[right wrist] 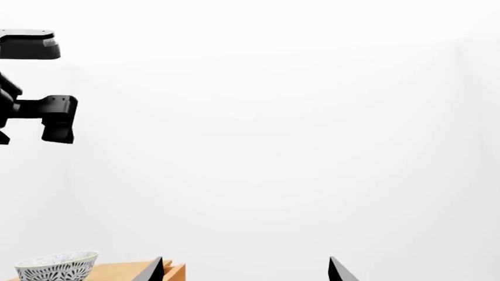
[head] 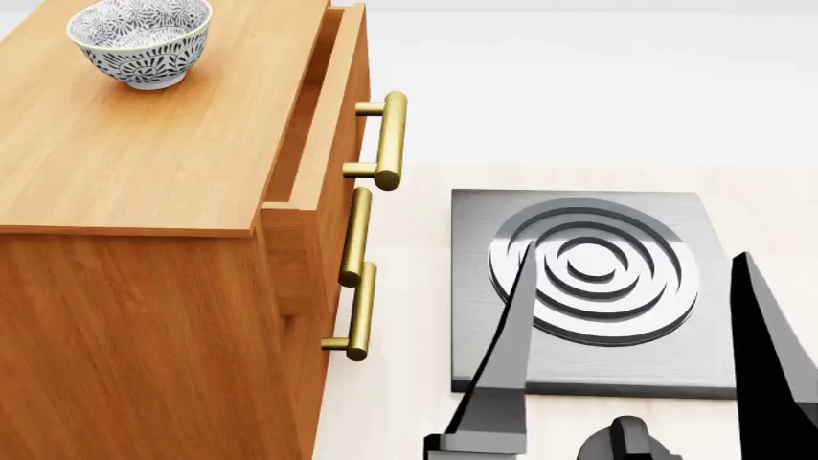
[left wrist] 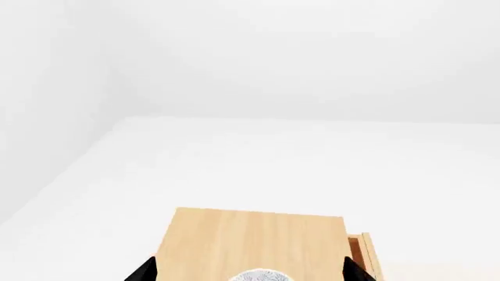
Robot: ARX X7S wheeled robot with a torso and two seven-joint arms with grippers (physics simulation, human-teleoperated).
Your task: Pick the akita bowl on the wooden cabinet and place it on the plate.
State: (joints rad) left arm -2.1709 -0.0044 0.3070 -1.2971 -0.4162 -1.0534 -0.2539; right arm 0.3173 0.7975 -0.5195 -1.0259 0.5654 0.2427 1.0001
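Observation:
The akita bowl (head: 141, 38), white with a dark floral pattern, stands upright at the far left of the wooden cabinet's (head: 153, 153) top. In the left wrist view only the bowl's rim (left wrist: 262, 275) shows at the picture's edge, between the dark fingertips of my left gripper (left wrist: 250, 259), which is open and holds nothing. My right gripper (head: 631, 254) is open and empty over the dark-grey stove plate, to the right of the cabinet. The right wrist view shows the bowl (right wrist: 55, 266) off to one side, outside the right gripper (right wrist: 245, 259). The plate is out of view.
The cabinet's top drawer (head: 326, 144) is pulled out slightly, and its brass bar handles (head: 383, 139) stick out toward the stove plate (head: 595, 287). A black arm part (right wrist: 43, 114) hangs high above the bowl. The floor around is pale.

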